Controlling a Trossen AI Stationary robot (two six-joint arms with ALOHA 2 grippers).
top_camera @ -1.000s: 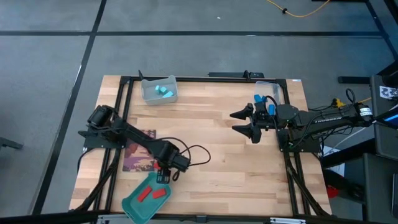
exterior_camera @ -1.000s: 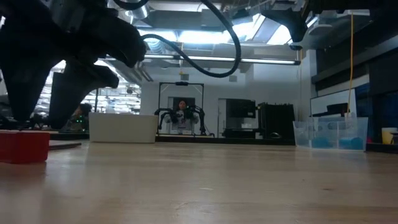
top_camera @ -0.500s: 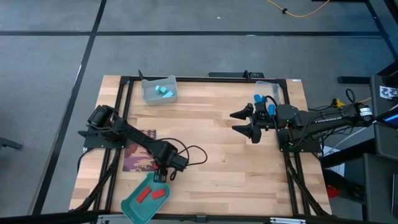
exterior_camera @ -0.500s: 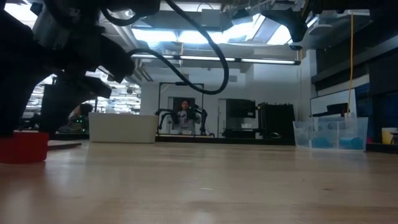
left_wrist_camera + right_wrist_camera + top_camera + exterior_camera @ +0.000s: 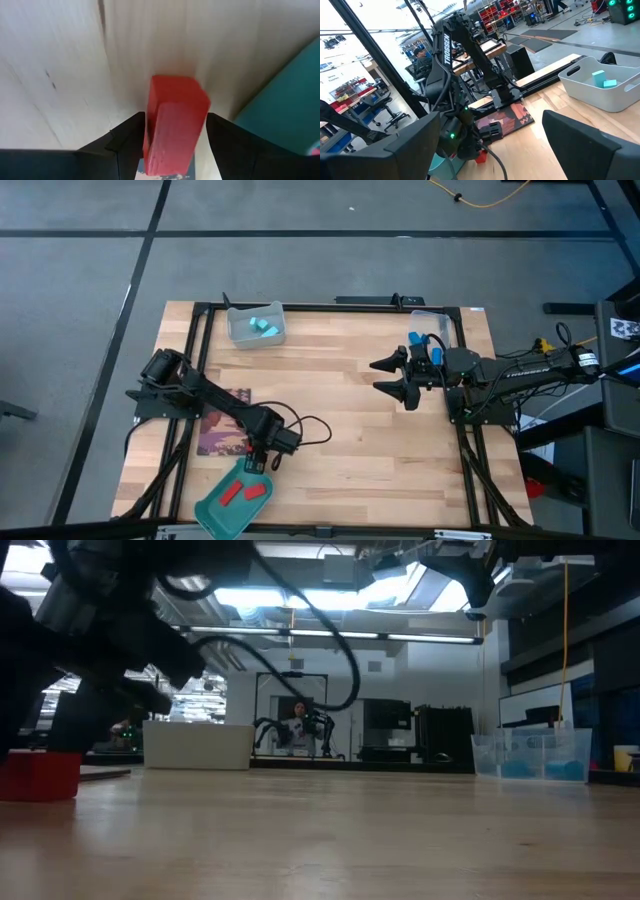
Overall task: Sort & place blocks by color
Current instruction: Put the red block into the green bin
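A red block (image 5: 175,100) stands on the wooden table just beside the far edge of the teal tray (image 5: 212,512), bottom end on the wood (image 5: 40,777). My left gripper (image 5: 259,464) points down over it and is closing on it. Two more red blocks (image 5: 245,491) lie in the tray. Cyan blocks (image 5: 262,324) sit in a white bin (image 5: 240,332) at the far edge. Dark blue blocks (image 5: 545,768) sit in a clear bin (image 5: 530,742) at the far right. My right gripper (image 5: 378,376) hangs open and level above the table's right half, touching nothing. My left gripper has the red block between its two fingers (image 5: 125,142), one on each of two opposite sides (image 5: 150,125). The fingers come from above, pointing down. The block's lower end rests on the table next to the tray.
A dark printed mat (image 5: 222,430) lies on the left side of the table, just beyond the tray. A black cable loops from the left wrist over the wood (image 5: 315,425). Bare wood stretches across the middle (image 5: 340,450). A black frame runs along the table's edges.
My left gripper has come down over the red block and shifted slightly toward the table's left edge. The block has kept its place on the table.
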